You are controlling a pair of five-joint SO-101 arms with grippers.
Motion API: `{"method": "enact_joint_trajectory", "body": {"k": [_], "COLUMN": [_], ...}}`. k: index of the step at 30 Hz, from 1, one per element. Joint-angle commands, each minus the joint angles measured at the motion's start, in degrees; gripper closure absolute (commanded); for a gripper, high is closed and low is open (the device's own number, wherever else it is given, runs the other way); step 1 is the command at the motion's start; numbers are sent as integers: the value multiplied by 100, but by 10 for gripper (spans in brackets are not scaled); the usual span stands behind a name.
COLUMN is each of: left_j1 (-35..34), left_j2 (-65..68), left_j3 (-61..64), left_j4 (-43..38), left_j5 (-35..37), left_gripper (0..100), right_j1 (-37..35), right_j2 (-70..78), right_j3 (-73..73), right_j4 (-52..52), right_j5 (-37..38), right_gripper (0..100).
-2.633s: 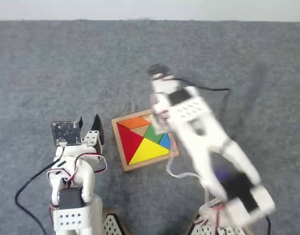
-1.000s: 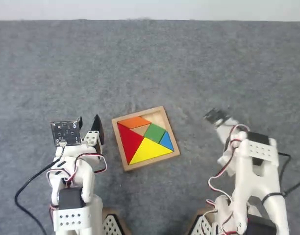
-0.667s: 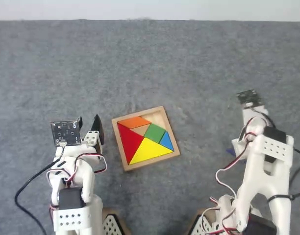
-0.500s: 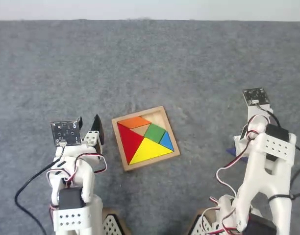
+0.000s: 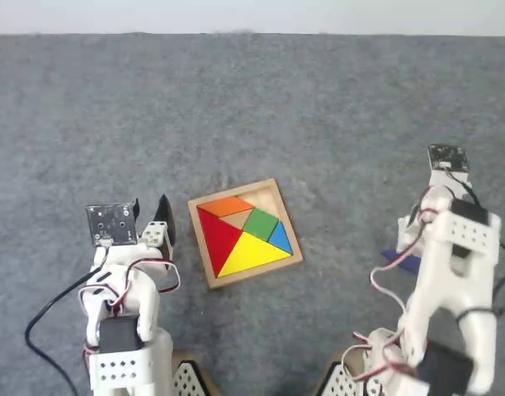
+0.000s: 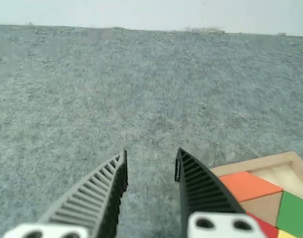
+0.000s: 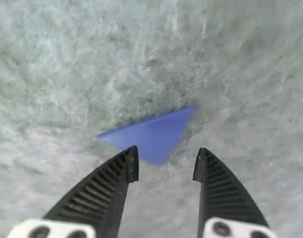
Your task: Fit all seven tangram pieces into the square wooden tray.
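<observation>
Tangram pieces are sitting in the square wooden tray. The tray is lying on the grey surface between my two arms, closer to my left one. Inside it I am seeing an orange piece, a red triangle, a yellow triangle, a green square, a small blue piece and a brown piece. They are lying flat and touching each other. The far corner of the tray is showing bare wood.

My left pincer is hanging just beside the tray, with its two fingers spread apart and gripping nothing. From my left wrist, the tray's corner with the orange piece is peeking in right next to one finger.

One more piece, a blue triangle, is lying flat on the surface well apart from the tray, over by my right arm. My right pincer is hanging right over it, spread wide and not gripping it. One corner of the triangle is pointing into the gap between my fingers. I think the fingers are not touching it, but it is hard to tell from here.
</observation>
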Motion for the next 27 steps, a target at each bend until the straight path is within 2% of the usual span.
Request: {"method": "enact_joint_trajectory", "body": {"k": [1,6,9,14,19,27], "left_j1": [35,26,26,0,0,0], "left_j2": [-88,-88,-88,-88,-97,-97], "left_j3": [-48,-48,-48,-48,-48,-48], "left_j4": [158,211,457,712,695,686], "left_j5": [-79,-79,-149,-695,-738,-747], "left_gripper": [848,848,847,848,848,848], "right_j1": [-365,312,251,171,110,-488], "right_j2": [664,1270,1736,2519,2941,3213], "right_j3": [-598,-1073,-1152,-1662,-2004,-2013], "right_j4": [462,549,505,549,497,523], "right_j5": [-2040,-4281,-5178,-5231,-5240,-5240], "right_gripper": [863,832,790,779,779,779]}}
